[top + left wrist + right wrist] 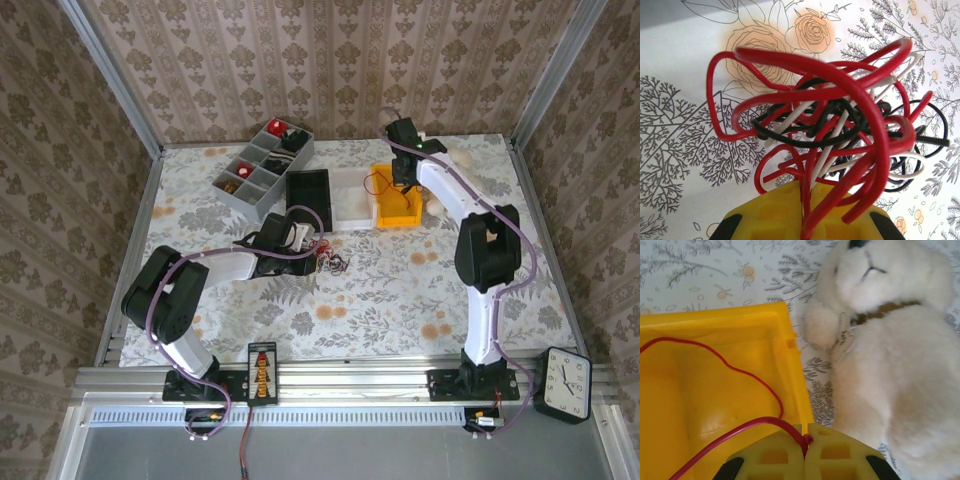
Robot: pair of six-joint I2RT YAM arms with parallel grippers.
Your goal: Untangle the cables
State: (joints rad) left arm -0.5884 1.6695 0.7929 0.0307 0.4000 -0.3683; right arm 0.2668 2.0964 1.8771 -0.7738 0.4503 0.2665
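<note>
While the left end effector is clamping the tangle of red, black and white cables at the middle of the counter, the right end effector is pinching a red cable over the yellow bin, seemingly sorting it out, the next move probably needing a release there.

The cables shine glossy and smooth; the toy is fluffy cloth.

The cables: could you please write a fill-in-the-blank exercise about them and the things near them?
The left gripper holds a tangle of red, black and ____ cables.
The cable in the right gripper is ____.
The bin below it is ____.
The plush toy lies ____ the bin (inside/outside).
Missing words: white, red, yellow, outside.
</note>
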